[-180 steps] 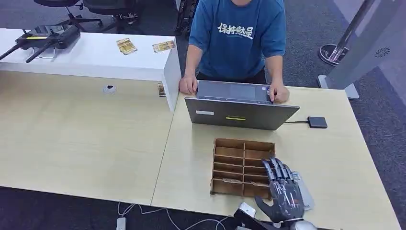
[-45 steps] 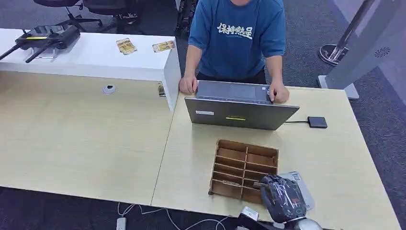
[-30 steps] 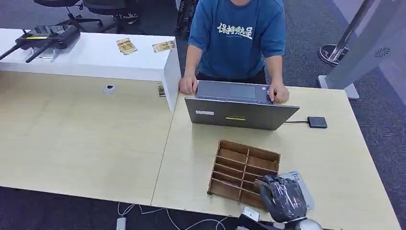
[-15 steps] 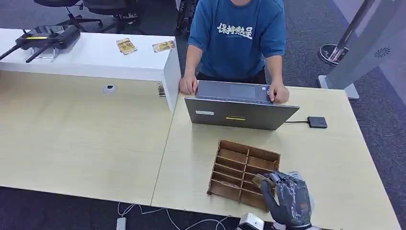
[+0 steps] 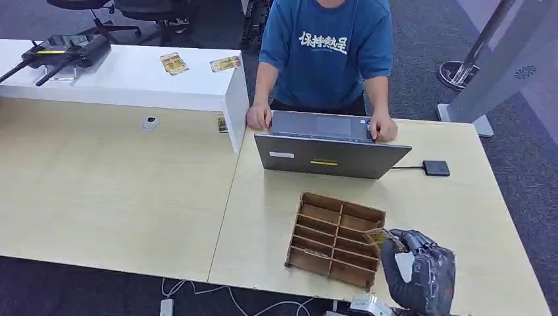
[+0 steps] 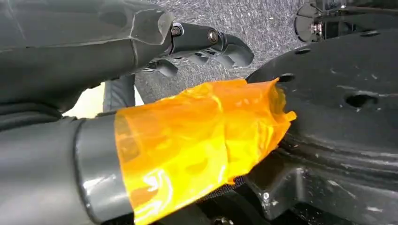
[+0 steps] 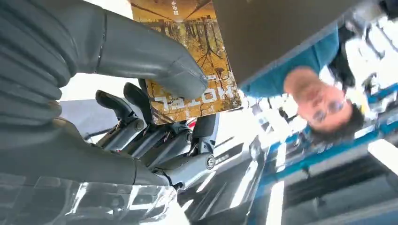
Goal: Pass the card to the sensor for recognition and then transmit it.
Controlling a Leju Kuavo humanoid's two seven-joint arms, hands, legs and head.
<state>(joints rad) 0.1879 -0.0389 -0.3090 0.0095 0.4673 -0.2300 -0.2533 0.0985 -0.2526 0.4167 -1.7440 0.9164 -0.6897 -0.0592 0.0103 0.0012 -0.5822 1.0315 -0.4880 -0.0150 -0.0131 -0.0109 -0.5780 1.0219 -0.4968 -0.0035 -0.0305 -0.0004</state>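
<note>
My right hand (image 5: 419,271) hovers off the near right corner of the wooden slotted box (image 5: 334,239). It pinches a yellow-brown picture card (image 5: 378,236) between thumb and fingers, just above the box's right edge. In the right wrist view the thumb presses on the card (image 7: 188,56), the fingers lie behind it, and the hand (image 7: 89,89) is raised toward the laptop. A small black sensor pad (image 5: 435,168) lies on the table to the right of the laptop, joined to it by a cable. My left hand (image 6: 141,117) hangs over the carpet with an orange-taped thumb, holding nothing.
A person in a blue shirt (image 5: 326,46) stands behind the laptop (image 5: 331,155) with both hands on it. A white paper (image 5: 406,253) lies beside the box. The white counter (image 5: 131,72) at the back left carries two cards and a black device.
My right hand closed on a card in the box, drew it out of a slot and lifted it up. The box turned slightly.
</note>
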